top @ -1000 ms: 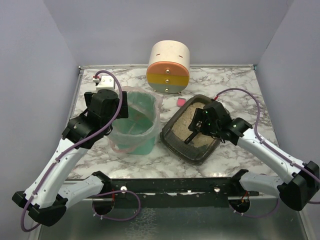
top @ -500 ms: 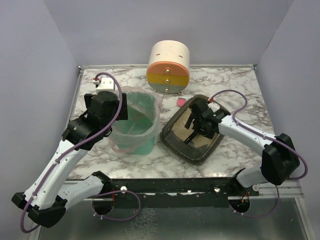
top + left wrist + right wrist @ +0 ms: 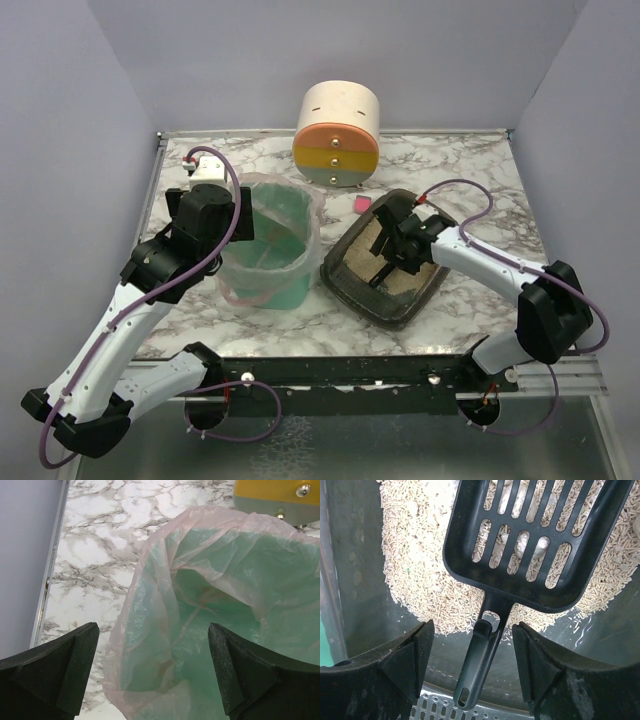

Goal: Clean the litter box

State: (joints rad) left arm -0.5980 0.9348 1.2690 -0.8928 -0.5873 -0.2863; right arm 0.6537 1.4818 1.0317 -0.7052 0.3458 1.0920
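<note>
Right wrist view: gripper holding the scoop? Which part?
Nothing held. The right gripper is open, straddling the litter scoop at its handle, fingers clear on both sides.

Marble-pattern tabletop (image 3: 470,170): white with grey veining, slight sheen. Behind it stands a plain lavender back wall (image 3: 330,50). A matching left wall (image 3: 60,150) and right wall (image 3: 590,130) rise at its sides, closing it in on three sides. A thin metal strip (image 3: 440,130) borders its far edge. A black rail (image 3: 350,372) runs along its near edge, with a dull grey metal surface (image 3: 350,450) below. Light is even, shadows soft.
</note>
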